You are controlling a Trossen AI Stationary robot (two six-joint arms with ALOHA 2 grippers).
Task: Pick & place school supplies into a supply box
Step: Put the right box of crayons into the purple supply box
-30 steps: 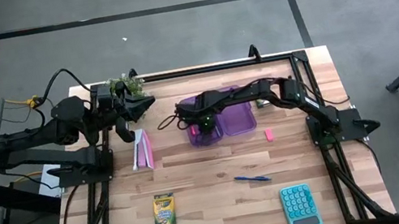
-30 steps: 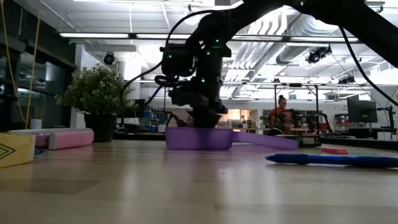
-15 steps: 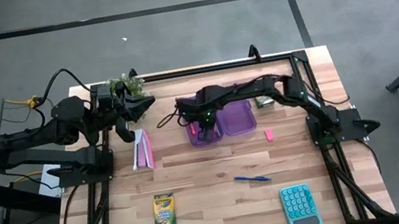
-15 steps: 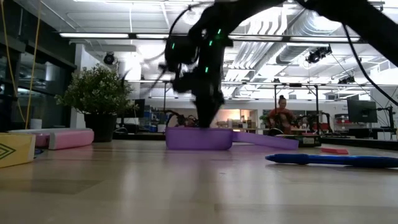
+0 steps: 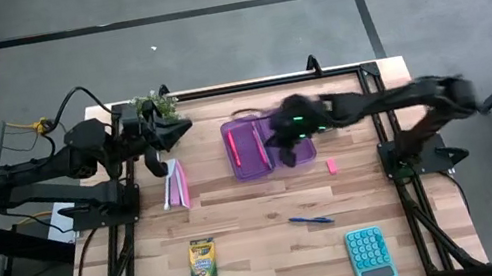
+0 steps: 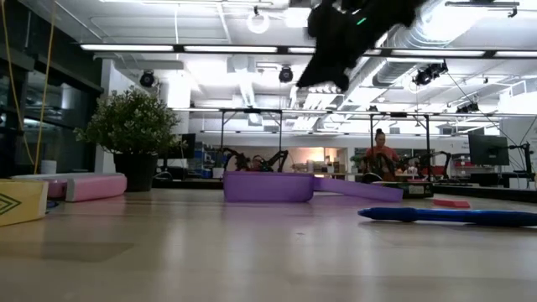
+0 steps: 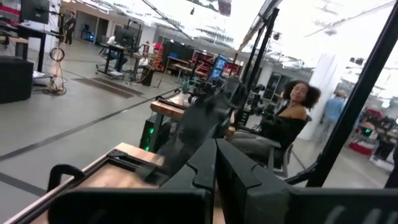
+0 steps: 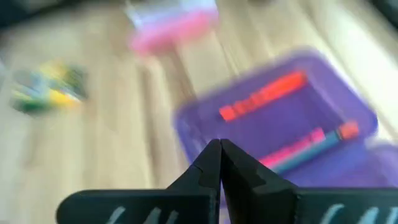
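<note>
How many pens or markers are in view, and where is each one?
3. Two lie inside the purple case: a red marker and a pink pen. One blue pen lies on the table.

purple supply box (image 5: 250,147), teal calculator (image 5: 369,255), blue pen (image 5: 310,219)

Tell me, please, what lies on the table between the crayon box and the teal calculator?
In the high view, a blue pen lies between the crayon box and the calculator, slightly farther back than both.
</note>
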